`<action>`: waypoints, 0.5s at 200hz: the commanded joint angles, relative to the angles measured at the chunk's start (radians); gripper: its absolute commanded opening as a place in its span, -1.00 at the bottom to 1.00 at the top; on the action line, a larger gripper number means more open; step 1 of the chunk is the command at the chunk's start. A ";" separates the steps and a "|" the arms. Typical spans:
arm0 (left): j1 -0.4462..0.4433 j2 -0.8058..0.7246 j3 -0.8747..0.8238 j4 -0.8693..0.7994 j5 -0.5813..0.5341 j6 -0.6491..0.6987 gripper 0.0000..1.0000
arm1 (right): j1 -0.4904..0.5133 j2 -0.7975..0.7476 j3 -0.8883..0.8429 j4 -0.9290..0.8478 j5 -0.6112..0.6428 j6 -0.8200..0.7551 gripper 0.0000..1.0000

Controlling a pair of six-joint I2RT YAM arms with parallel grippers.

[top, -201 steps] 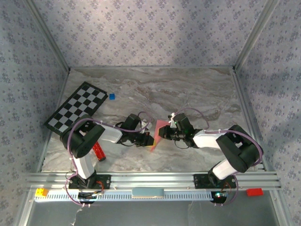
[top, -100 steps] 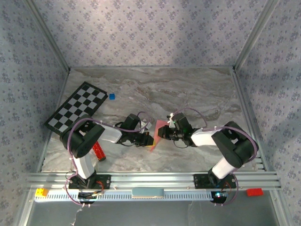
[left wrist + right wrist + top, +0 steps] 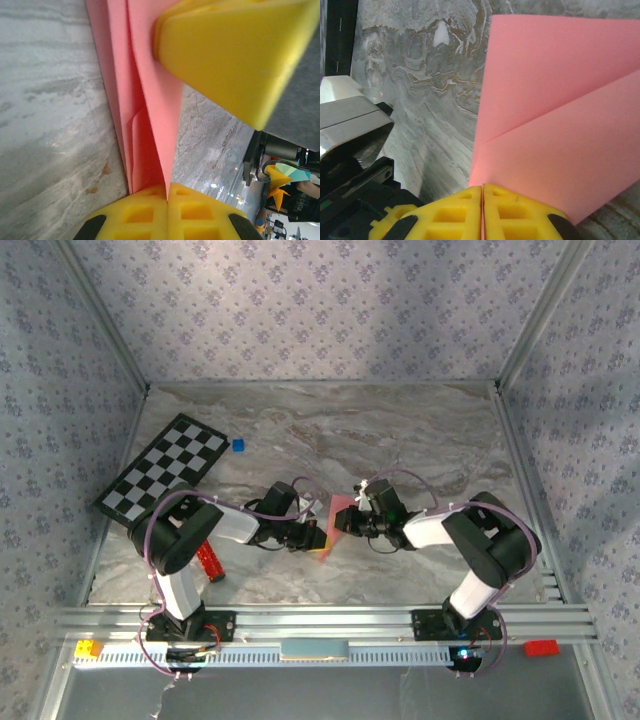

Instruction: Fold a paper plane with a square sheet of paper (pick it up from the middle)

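Left fingers point(image 3: 140, 215) and right fingers point(image 3: 515, 212) pinch shut on the folded salmon-pink paper sheet point(image 3: 334, 524) from opposite sides, holding it on edge near the marbled desk's point(image 3: 400, 430) middle, likely to sharpen the crease.

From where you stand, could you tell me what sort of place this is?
Probably a lab test cell for robot trials: aluminium rails frame a marble-look table, wallpapered panels box it in, and a checkerboard lies there.

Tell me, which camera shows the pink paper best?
The right wrist view: the pink paper turns its broad face and a diagonal crease toward that camera. The left wrist view sees the folded layers edge-on and very close; the top view shows just a small pink sliver.
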 commanded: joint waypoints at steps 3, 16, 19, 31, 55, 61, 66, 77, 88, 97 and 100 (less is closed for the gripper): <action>0.020 0.031 -0.043 -0.092 -0.084 0.017 -1.00 | -0.010 0.035 0.016 0.004 0.002 0.004 -0.79; 0.021 0.024 -0.044 -0.096 -0.084 0.021 -1.00 | -0.012 0.052 0.017 0.006 0.004 0.009 -0.79; 0.020 0.023 -0.045 -0.099 -0.084 0.021 -1.00 | -0.013 0.056 0.017 0.006 0.005 0.011 -0.79; 0.022 0.014 -0.043 -0.104 -0.080 0.028 -0.98 | -0.013 0.071 0.020 -0.001 0.006 0.016 -0.79; 0.021 -0.028 -0.038 -0.127 -0.080 0.035 -0.82 | -0.011 0.094 0.020 -0.010 0.013 0.024 -0.79; 0.021 -0.043 -0.038 -0.133 -0.083 0.033 -0.79 | -0.011 0.098 0.018 -0.009 0.013 0.026 -0.79; 0.021 -0.060 -0.037 -0.141 -0.090 0.033 -0.77 | -0.011 0.102 0.018 -0.008 0.013 0.026 -0.79; 0.020 -0.094 -0.032 -0.161 -0.098 0.035 -0.72 | -0.010 0.108 0.020 -0.008 0.012 0.026 -0.79; 0.021 -0.125 -0.023 -0.178 -0.106 0.034 -0.64 | -0.009 0.111 0.022 -0.011 0.011 0.026 -0.79; 0.022 -0.145 -0.016 -0.189 -0.117 0.034 -0.61 | -0.008 0.115 0.023 -0.012 0.009 0.027 -0.79; 0.022 -0.150 -0.013 -0.192 -0.123 0.034 -0.60 | -0.008 0.115 0.024 -0.012 0.009 0.026 -0.79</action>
